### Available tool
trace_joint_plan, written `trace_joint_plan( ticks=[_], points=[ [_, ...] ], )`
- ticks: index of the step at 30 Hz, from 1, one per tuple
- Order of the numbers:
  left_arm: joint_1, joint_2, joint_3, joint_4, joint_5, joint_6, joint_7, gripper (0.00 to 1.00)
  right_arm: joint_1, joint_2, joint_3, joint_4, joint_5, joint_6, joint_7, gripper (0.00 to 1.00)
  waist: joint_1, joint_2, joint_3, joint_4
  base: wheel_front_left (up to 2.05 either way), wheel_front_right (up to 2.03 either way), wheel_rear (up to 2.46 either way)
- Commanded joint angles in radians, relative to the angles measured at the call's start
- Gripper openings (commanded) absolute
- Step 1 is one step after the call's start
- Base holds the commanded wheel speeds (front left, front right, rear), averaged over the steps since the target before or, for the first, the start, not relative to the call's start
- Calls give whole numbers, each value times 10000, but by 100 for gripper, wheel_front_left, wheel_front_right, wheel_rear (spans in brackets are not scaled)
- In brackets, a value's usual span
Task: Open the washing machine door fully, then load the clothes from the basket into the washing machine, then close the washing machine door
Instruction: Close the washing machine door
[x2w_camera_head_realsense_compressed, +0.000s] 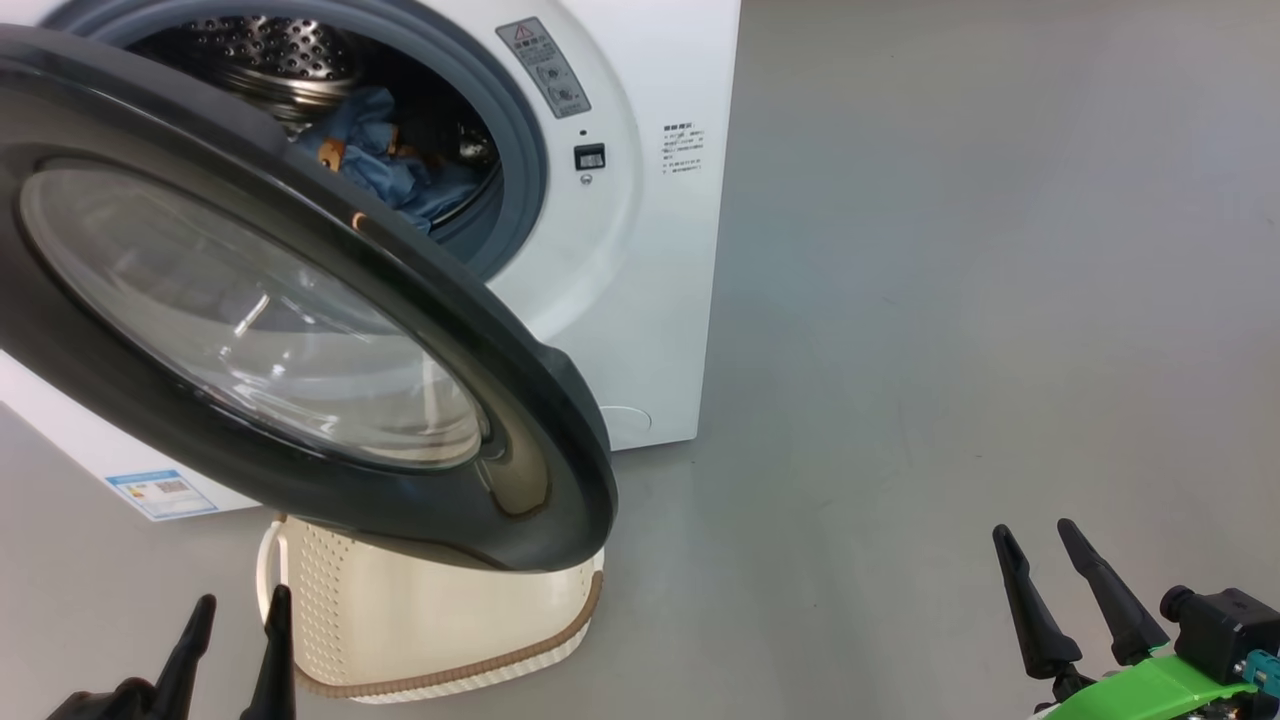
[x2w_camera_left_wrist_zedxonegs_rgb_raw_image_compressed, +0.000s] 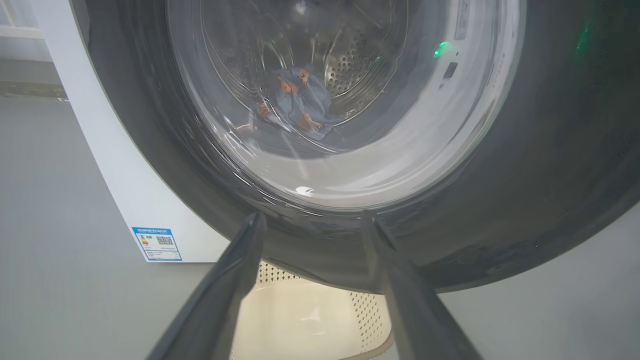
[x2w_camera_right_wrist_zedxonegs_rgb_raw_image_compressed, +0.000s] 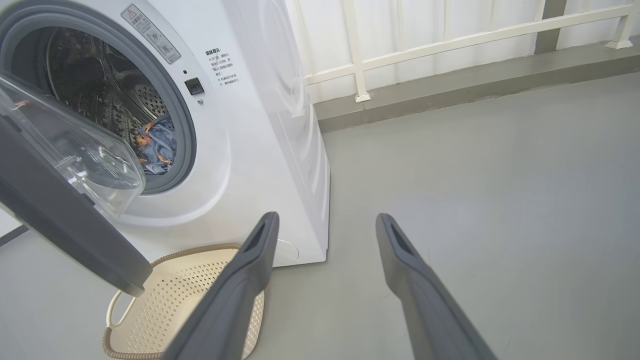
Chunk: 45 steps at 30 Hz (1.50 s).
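The white washing machine (x2w_camera_head_realsense_compressed: 640, 250) stands ahead at the left, its black round door (x2w_camera_head_realsense_compressed: 480, 400) swung partly out over the cream basket (x2w_camera_head_realsense_compressed: 420, 620). Blue printed clothes (x2w_camera_head_realsense_compressed: 385, 160) lie inside the steel drum, also seen as clothes (x2w_camera_right_wrist_zedxonegs_rgb_raw_image_compressed: 157, 145) and, through the door glass, clothes (x2w_camera_left_wrist_zedxonegs_rgb_raw_image_compressed: 302, 102). The basket (x2w_camera_right_wrist_zedxonegs_rgb_raw_image_compressed: 170, 300) looks bare inside. My left gripper (x2w_camera_head_realsense_compressed: 235, 620) is open at the lower left, just in front of the door (x2w_camera_left_wrist_zedxonegs_rgb_raw_image_compressed: 525, 200). My right gripper (x2w_camera_head_realsense_compressed: 1035, 560) is open at the lower right, over bare floor, well clear of the machine (x2w_camera_right_wrist_zedxonegs_rgb_raw_image_compressed: 260, 125).
Grey floor (x2w_camera_head_realsense_compressed: 950, 300) spreads wide to the right of the machine. A white railing (x2w_camera_right_wrist_zedxonegs_rgb_raw_image_compressed: 450, 45) on a low grey kerb runs along the back. A blue label sticker (x2w_camera_head_realsense_compressed: 160, 493) marks the machine's lower left.
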Motion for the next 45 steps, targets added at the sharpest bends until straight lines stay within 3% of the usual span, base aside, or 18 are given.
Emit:
trace_joint_plan(
  ticks=[1, 5, 6, 7, 10, 21, 33, 38, 45],
  points=[
    [-107, 123, 411, -187, 125, -16, -73, 100, -334, -123, 195, -239, 25, 16, -49, 100, 0, 0, 7, 22, 0, 0, 0],
    [-113, 128, 385, -189, 168, -16, -74, 100, -335, -134, 224, -237, 39, 16, -49, 100, 0, 0, -54, 117, 0, 0, 0],
    [-111, 124, 367, -180, 167, -16, -74, 100, -337, -137, 252, -245, 54, 16, -49, 80, 0, 0, -75, 146, 0, 0, 0],
    [-113, 122, 344, -172, 164, -16, -74, 100, -349, -139, 271, -260, 73, 16, -49, 48, 0, 0, -96, 180, 0, 0, 0],
    [-98, 92, 293, -192, 181, -16, -74, 100, -424, -135, 365, -378, 123, 16, -49, 0, 0, 0, -210, 302, 0, 0, 0],
    [24, -287, 439, -558, 346, -16, -74, 100, -1693, 189, 1134, -1843, 409, 16, -49, 0, 0, 0, -502, 971, 0, 0, 0],
    [49, -511, 341, -752, 430, -16, -74, 100, -3050, 538, 3642, -3886, 389, 16, -49, 0, 0, 0, -514, 1791, 0, 0, 0],
    [-78, -568, 324, -760, 399, -16, -74, 100, -3066, 547, 4645, -3652, 544, 16, -49, 0, 0, 0, -343, 2087, 0, 0, 0],
    [-331, -603, 288, -733, 319, -16, -74, 100, -3233, 558, 6087, -2320, 1360, 16, -49, 0, 0, 0, 31, 2306, 0, 0, 0]
  ],
)
